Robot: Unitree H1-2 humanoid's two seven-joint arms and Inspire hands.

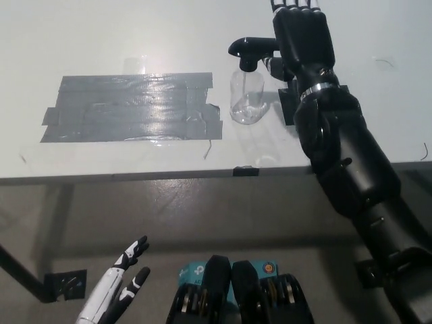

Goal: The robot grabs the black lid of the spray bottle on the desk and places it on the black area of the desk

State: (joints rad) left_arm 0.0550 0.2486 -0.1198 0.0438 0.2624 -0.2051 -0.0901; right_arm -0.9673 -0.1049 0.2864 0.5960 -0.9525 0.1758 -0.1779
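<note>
A clear spray bottle [246,98] stands upright on the white desk [101,40], capped by its black trigger lid [248,50]. My black right hand [301,37] is at the lid's right side, back of the hand toward the camera; it hides the trigger end, and whether it touches the lid cannot be made out. The grey taped area [128,108] lies flat on the desk left of the bottle. My white left hand [118,287] rests low at the lower left, below the desk edge, fingers apart and holding nothing.
A small black square patch [289,101] lies on the desk right of the bottle, mostly under my right forearm [344,155]. The desk's front edge [169,175] runs across the middle of the picture, with floor below it.
</note>
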